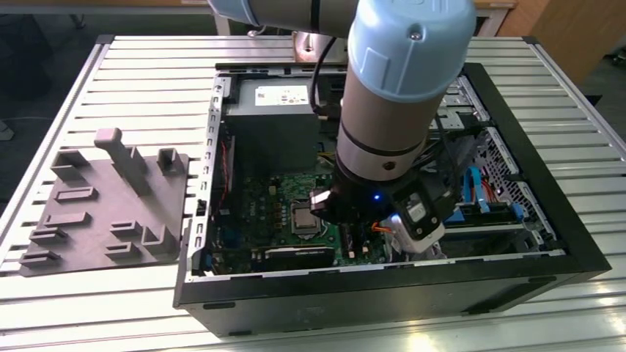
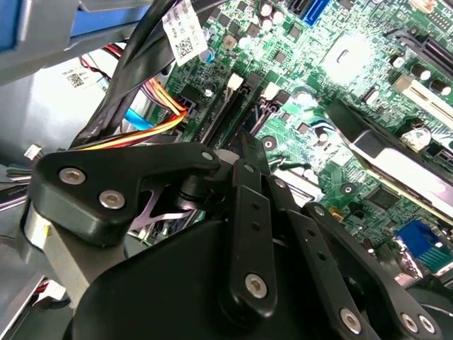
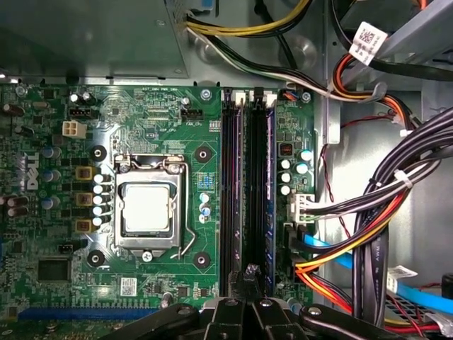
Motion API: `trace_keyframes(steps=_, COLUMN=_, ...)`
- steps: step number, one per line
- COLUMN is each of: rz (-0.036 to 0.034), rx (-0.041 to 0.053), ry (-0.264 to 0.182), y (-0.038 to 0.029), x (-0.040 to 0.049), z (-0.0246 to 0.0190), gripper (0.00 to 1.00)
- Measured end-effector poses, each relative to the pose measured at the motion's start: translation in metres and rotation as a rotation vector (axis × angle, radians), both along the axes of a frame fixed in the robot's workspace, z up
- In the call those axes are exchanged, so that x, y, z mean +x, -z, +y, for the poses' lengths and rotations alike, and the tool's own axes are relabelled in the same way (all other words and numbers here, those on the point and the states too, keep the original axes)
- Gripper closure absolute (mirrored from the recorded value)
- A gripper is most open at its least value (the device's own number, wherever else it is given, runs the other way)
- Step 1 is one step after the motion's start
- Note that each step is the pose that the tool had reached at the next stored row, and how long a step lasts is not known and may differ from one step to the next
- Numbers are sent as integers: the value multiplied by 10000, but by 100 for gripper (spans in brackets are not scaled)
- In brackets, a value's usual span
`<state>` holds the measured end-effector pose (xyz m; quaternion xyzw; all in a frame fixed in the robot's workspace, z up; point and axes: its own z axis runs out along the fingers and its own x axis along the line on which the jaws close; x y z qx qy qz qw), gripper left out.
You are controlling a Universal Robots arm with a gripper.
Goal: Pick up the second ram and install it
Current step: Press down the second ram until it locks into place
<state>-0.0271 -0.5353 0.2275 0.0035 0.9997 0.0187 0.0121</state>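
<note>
Exterior view: the robot arm reaches down into an open computer case lying on a slatted metal surface. The gripper sits low over the green motherboard, just beside the processor socket toward the exterior view's right. Outside the case, toward the exterior view's left, a grey moulded holder tray rests on the surface, well apart from the gripper.

Second wrist view: the black linkages of the gripper converge near the motherboard, close to the dark slot rails and a bundle of coloured cables. Whether the jaws are clenched or released cannot be told.

First wrist view: the processor socket lies in the middle of the motherboard. Beside it run the parallel slot rails; a memory stick with a bluish edge stands seated in the rail farthest from the socket. The gripper tip sits between the rails at their near end. Which stick is the second ram cannot be told with certainty.
</note>
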Motion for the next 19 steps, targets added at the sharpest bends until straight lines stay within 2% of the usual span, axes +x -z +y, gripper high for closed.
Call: trace_keyframes(steps=19, rz=2, rx=-7, ry=0, y=70, x=0, z=8, gripper=89)
